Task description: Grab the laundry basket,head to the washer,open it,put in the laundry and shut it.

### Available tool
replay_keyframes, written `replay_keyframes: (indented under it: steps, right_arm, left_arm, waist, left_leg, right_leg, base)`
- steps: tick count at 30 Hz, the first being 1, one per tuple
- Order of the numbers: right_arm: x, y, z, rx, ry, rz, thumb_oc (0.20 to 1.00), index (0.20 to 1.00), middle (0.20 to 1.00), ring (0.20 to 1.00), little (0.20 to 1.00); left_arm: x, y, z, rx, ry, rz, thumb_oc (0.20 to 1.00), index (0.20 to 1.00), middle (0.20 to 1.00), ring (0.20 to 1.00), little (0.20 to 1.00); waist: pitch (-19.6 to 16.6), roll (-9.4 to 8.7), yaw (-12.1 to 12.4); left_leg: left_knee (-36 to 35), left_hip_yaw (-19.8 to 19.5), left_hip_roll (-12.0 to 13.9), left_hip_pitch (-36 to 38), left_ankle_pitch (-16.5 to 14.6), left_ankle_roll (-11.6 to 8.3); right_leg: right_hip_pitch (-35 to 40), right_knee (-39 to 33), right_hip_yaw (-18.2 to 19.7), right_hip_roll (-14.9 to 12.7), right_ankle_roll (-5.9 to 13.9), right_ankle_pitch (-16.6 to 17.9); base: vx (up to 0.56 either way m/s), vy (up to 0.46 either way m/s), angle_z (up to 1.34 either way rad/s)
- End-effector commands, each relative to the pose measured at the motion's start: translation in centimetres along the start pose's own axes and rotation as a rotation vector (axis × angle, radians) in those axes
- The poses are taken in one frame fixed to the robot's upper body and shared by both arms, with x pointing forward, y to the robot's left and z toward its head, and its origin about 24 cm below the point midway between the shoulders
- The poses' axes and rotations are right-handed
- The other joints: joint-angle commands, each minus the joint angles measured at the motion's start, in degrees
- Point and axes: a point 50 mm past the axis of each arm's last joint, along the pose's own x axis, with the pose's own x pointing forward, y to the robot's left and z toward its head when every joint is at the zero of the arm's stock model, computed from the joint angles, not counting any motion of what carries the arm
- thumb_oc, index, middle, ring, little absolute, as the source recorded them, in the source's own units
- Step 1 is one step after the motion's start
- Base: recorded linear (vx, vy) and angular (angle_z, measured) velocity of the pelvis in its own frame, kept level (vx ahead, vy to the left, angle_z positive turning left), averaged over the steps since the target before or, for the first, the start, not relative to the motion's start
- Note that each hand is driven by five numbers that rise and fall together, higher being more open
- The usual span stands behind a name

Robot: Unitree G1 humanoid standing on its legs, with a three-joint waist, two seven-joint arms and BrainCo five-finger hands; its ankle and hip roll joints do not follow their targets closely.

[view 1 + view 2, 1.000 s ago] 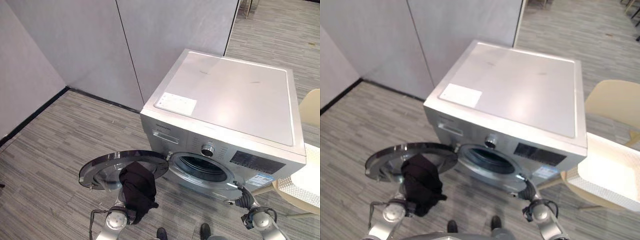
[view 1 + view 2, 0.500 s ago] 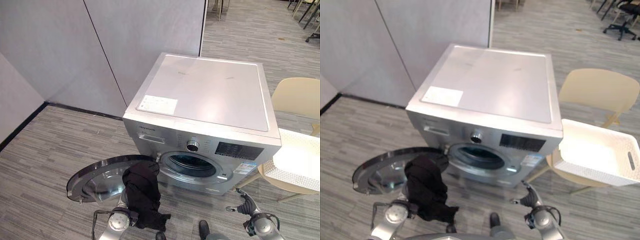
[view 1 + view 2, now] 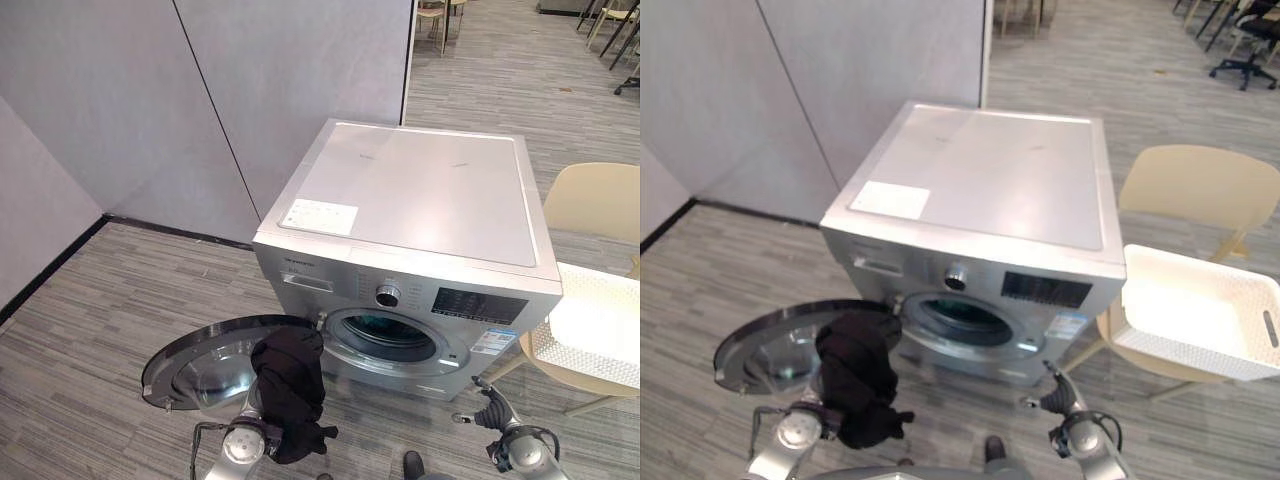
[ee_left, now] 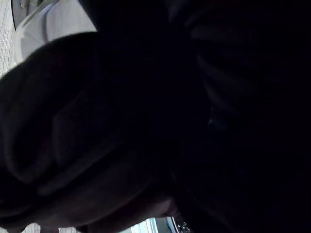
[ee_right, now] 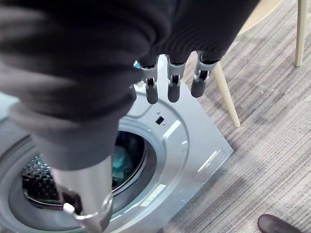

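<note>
A black garment (image 3: 290,385) hangs bunched over the robot's left hand (image 3: 262,425), in front of the washer (image 3: 420,240) and over the inner edge of its round door (image 3: 215,355), which stands swung wide open to the left of the drum opening (image 3: 392,338). The cloth covers the hand, whose fingers grip it; the left wrist view is dark with the same fabric (image 4: 146,121). Something blue-green (image 5: 119,162) lies inside the drum. The right hand (image 5: 170,82) is released, fingers straight and holding nothing, low at the washer's front right corner near the door rim. To the right of the washer, a white laundry basket (image 3: 1195,315) sits on the seat of a beige chair (image 3: 1190,190), just beside the machine's right side. Grey partition panels (image 3: 250,80) stand behind the washer on a grey striped floor (image 3: 90,300).
</note>
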Motion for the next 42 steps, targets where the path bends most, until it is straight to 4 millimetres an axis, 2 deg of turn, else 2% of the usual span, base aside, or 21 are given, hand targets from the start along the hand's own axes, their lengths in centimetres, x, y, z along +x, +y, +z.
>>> replay_keyframes:
  steps: [1, 25, 30, 31, 32, 33, 34, 35, 36, 38, 40, 41, 42]
  right_arm:
    - [0.7, -0.4, 1.1, 0.002, -0.042, -0.044, 1.0, 1.0, 1.0, 1.0, 1.0]
    - [0.6, -0.4, 1.1, 0.011, -0.04, -0.051, 1.0, 1.0, 1.0, 1.0, 1.0]
    - [1.1, -1.0, 2.0, 0.002, -0.066, -0.069, 1.0, 1.0, 1.0, 1.0, 1.0]
    - [1.1, -1.1, 2.2, -0.003, -0.071, -0.067, 1.0, 1.0, 1.0, 1.0, 1.0]
    - [1.3, -1.3, 2.7, -0.003, -0.086, -0.075, 1.0, 1.0, 1.0, 1.0, 1.0]
    - [1.5, -1.5, 3.1, 0.007, -0.097, -0.082, 1.0, 1.0, 1.0, 1.0, 1.0]
    - [1.5, -1.6, 3.2, 0.012, -0.102, -0.087, 1.0, 1.0, 1.0, 1.0, 1.0]
    - [1.4, -1.7, 2.9, 0.014, -0.092, -0.09, 1.0, 1.0, 1.0, 1.0, 1.0]
    - [1.3, -1.6, 2.6, 0.019, -0.082, -0.085, 1.0, 1.0, 1.0, 1.0, 1.0]
    - [1.1, -2.1, 1.7, 0.02, -0.056, -0.102, 1.0, 1.0, 1.0, 1.0, 1.0]
    - [1.1, -2.9, 1.4, 0.008, -0.045, -0.129, 1.0, 1.0, 1.0, 1.0, 1.0]
    - [1.2, -3.3, 1.5, 0.0, -0.046, -0.139, 1.0, 1.0, 1.0, 1.0, 1.0]
    - [1.3, -3.6, 1.5, -0.002, -0.046, -0.147, 1.0, 1.0, 1.0, 1.0, 1.0]
  left_arm:
    - [0.9, 0.8, 1.6, 0.024, -0.076, 0.027, 0.2, 0.2, 0.2, 0.2, 0.2]
    - [0.8, 1.0, 1.5, 0.021, -0.071, 0.035, 0.2, 0.2, 0.2, 0.2, 0.2]
    - [0.9, 2.0, 2.0, 0.0, -0.09, 0.072, 0.2, 0.2, 0.2, 0.2, 0.2]
    - [0.8, 2.3, 2.2, -0.004, -0.095, 0.081, 0.2, 0.2, 0.2, 0.2, 0.2]
    - [0.8, 2.7, 2.4, -0.015, -0.104, 0.097, 0.2, 0.2, 0.2, 0.2, 0.2]
    - [0.8, 3.0, 2.5, -0.015, -0.112, 0.102, 0.2, 0.2, 0.2, 0.2, 0.2]
    - [0.9, 3.2, 2.6, -0.013, -0.113, 0.103, 0.2, 0.2, 0.2, 0.2, 0.2]
    - [0.8, 3.3, 2.4, -0.005, -0.107, 0.095, 0.2, 0.2, 0.2, 0.2, 0.2]
    - [0.8, 3.3, 2.3, 0.008, -0.102, 0.093, 0.2, 0.2, 0.2, 0.2, 0.2]
    - [0.8, 3.1, 2.3, 0.012, -0.103, 0.079, 0.2, 0.2, 0.2, 0.2, 0.2]
    - [1.0, 2.9, 2.7, -0.004, -0.109, 0.078, 0.2, 0.2, 0.2, 0.2, 0.2]
    - [1.0, 2.8, 2.7, -0.012, -0.11, 0.077, 0.2, 0.2, 0.2, 0.2, 0.2]
    - [1.1, 2.8, 2.9, -0.021, -0.114, 0.082, 0.2, 0.2, 0.2, 0.2, 0.2]
  waist:
    - [0.6, -2.59, 0.9]
    - [0.7, -2.82, 0.8]
    - [2.5, -2.66, 1.3]
    - [2.9, -2.72, 1.5]
    - [3.2, -2.62, 2.3]
    - [3.6, -2.51, 2.9]
    - [3.7, -2.38, 2.9]
    - [3.2, -2.12, 2.3]
    - [3.1, -2.5, 1.9]
    - [4.0, -2.9, 1.8]
    - [5.3, -2.76, 2.1]
    - [5.7, -2.6, 2.5]
    - [6.1, -3.08, 2.9]
  left_leg:
    - [-0.3, -2.4, -2.7, -0.1, -3.5, 0.13]
    - [-0.3, -2.2, -2.7, 0.9, -4.3, 0.46]
    - [1.1, 0.7, -1.9, 0.2, -5.1, 1.24]
    - [1.6, 1.6, -1.7, 0.0, -5.4, 1.12]
    - [2.1, 2.9, -1.2, -0.3, -5.5, 0.93]
    - [2.8, 4.0, -0.7, -0.5, -5.8, 0.62]
    - [3.3, 4.5, -0.2, -0.7, -5.9, 0.47]
    - [4.5, 4.0, 0.2, -0.1, -7.8, 0.21]
    - [6.9, 4.4, 0.5, -0.1, -8.8, 0.16]
    - [15.9, 4.8, 2.0, -2.1, -10.6, -0.21]
    - [23.9, 3.7, 4.6, -4.9, -9.4, -1.35]
    - [26.6, 2.3, 5.0, -6.1, -8.2, -1.85]
    - [27.4, 1.1, 4.4, -8.5, -5.2, -1.77]
  right_leg:
    - [1.3, 0.0, -4.5, 0.8, 2.51, -2.1]
    - [1.8, 0.6, -4.2, 0.8, 2.47, -2.7]
    - [-3.1, 7.1, -3.6, 1.5, 2.11, -4.1]
    - [-4.7, 8.7, -4.9, 1.3, 2.42, -3.8]
    - [-6.0, 10.0, -8.1, 0.5, 2.68, -3.7]
    - [-6.9, 11.1, -13.5, -1.2, 2.5, -3.5]
    - [-7.9, 12.3, -17.0, -2.2, 2.2, -3.7]
    - [-6.9, 11.4, -17.3, -1.7, 2.57, -5.7]
    - [-6.1, 10.4, -16.3, -1.2, 1.93, -6.1]
    - [-4.5, 9.5, -15.3, -1.1, 0.64, -6.6]
    - [-3.0, 8.9, -14.8, -0.3, -0.98, -7.4]
    - [-2.5, 8.7, -14.5, 0.3, -1.46, -7.7]
    - [-2.7, 8.2, -14.5, 0.1, -2.31, -6.8]
  base:
    - [0.0, 0.0, 0.0]
    - [0.0, 0.0, 0.0]
    - [-0.04, -0.014, -0.16]
    - [-0.07, -0.037, -0.68]
    - [-0.08, -0.058, -1.06]
    - [-0.05, -0.106, -1.43]
    - [0.1, -0.117, -1.47]
    - [0.18, -0.138, -1.25]
    - [0.21, -0.14, -0.81]
    - [0.07, -0.182, -0.27]
    - [0.0, -0.149, -0.19]
    - [-0.08, -0.083, -0.48]
    - [-0.07, -0.042, -0.52]
